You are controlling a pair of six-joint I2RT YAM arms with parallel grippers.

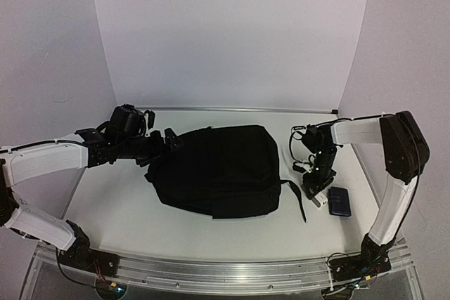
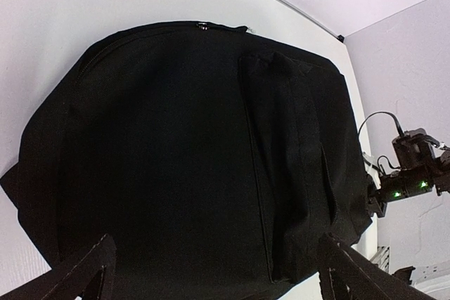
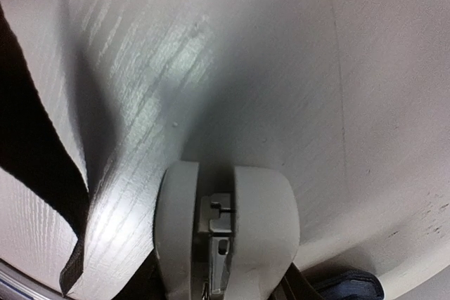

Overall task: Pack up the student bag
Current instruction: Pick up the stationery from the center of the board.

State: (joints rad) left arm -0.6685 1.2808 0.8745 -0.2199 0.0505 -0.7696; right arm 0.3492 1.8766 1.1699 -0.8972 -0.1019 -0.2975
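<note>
The student bag [image 1: 218, 170] is a large black backpack lying flat in the middle of the table, zipped, and it fills the left wrist view [image 2: 176, 138]. My left gripper [image 1: 171, 140] hovers at the bag's upper left edge, open, its fingers spread wide over the fabric [image 2: 218, 272] without holding it. My right gripper [image 1: 313, 189] is down at the table just right of the bag. Its dark fingers sit against both sides of a white stapler [image 1: 316, 199], which appears end-on between them [image 3: 260, 230].
A small dark-blue case [image 1: 339, 201] lies right of the stapler, its corner showing in the right wrist view [image 3: 348, 287]. A black strap [image 1: 299, 201] trails from the bag's right side toward the stapler [image 3: 35, 138]. White walls stand behind and to both sides.
</note>
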